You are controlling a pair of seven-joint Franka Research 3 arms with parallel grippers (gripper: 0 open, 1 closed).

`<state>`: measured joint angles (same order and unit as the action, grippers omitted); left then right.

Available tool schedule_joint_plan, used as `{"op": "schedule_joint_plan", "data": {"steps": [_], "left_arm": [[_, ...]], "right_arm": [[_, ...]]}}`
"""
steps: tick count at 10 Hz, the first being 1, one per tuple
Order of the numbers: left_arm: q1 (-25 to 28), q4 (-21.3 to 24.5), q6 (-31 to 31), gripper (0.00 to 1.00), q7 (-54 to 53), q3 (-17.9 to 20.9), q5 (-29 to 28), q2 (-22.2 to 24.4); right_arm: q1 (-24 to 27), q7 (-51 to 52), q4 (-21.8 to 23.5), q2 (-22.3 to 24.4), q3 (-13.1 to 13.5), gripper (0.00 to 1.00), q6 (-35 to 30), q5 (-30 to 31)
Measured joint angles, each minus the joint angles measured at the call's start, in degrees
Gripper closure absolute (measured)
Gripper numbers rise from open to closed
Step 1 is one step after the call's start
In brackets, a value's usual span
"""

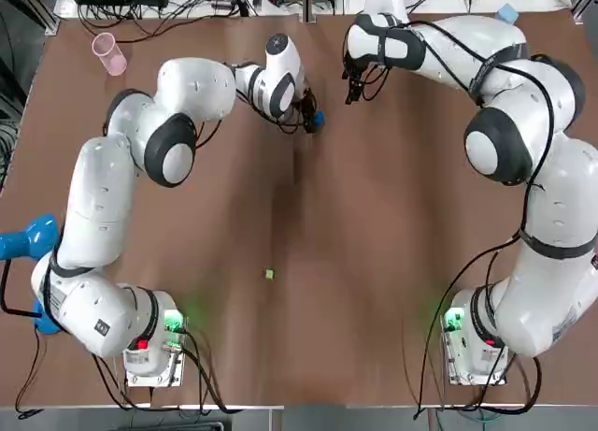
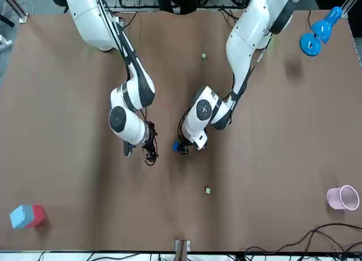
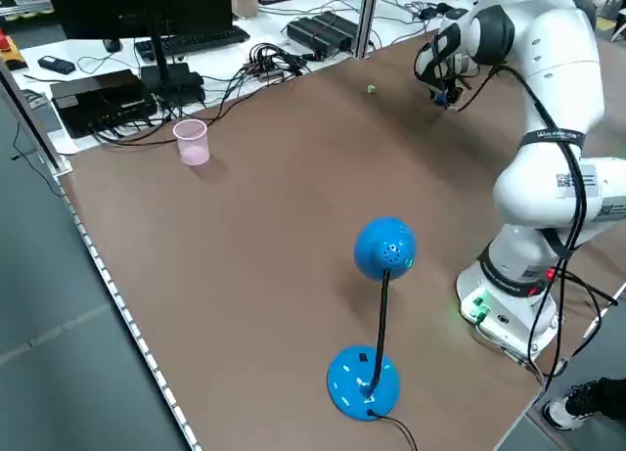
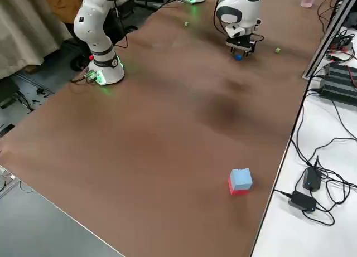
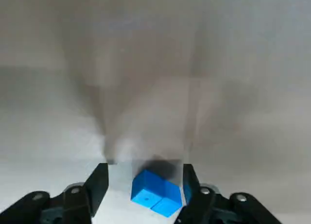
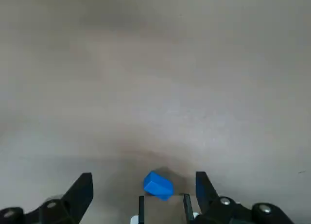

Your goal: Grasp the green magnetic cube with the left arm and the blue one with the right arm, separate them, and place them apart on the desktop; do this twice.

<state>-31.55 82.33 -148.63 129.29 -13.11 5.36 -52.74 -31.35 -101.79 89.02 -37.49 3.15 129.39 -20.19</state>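
A blue cube (image 5: 156, 194) lies on the brown table between the open fingers of my left gripper (image 5: 145, 169); only blue faces show. From above, the left gripper (image 1: 309, 121) sits at the far middle of the table with the blue cube (image 1: 319, 121) at its tip. My right gripper (image 1: 352, 94) hangs open just to the right of it, apart from the cube (image 6: 158, 185), holding nothing. One small green cube (image 1: 269, 274) lies alone on the near middle of the table. Another green cube (image 2: 207, 189) lies beyond the grippers, near the far edge.
A pink cup (image 1: 109, 53) stands at the far left corner. A blue lamp-like stand (image 1: 28, 239) sits at the left edge. A blue and red block (image 2: 25, 215) lies at the far right corner. Cables and electronics line the far edge.
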Motion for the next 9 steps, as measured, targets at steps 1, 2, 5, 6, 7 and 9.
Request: {"op": "schedule_joint_plan", "data": {"steps": [1,2,5,6,7,9], "left_arm": [[-0.1,-0.1,0.1,0.30,2.8,0.0,0.1,0.1],[-0.1,-0.2,0.2,0.30,5.9,0.0,0.2,0.1],[-0.1,-0.4,0.2,0.30,10.8,0.0,1.5,0.1],[-0.3,-0.5,0.2,0.30,11.5,0.0,2.4,0.1],[-0.4,-0.6,0.1,0.30,12.5,0.0,2.7,0.1],[-0.5,-0.7,-1.0,0.31,14.0,0.0,2.8,0.1]], "right_arm": [[0.0,0.0,0.0,0.0,0.0,0.06,0.0,0.0],[0.0,0.0,0.0,0.0,0.0,0.06,0.0,0.1],[0.0,0.0,0.0,0.0,0.0,0.06,0.0,0.4],[0.0,0.0,0.0,0.0,0.0,0.06,0.0,0.7],[0.0,0.0,0.0,0.0,0.0,0.06,0.0,1.0],[0.0,0.0,0.0,0.0,-0.1,0.06,0.0,1.1]]}}
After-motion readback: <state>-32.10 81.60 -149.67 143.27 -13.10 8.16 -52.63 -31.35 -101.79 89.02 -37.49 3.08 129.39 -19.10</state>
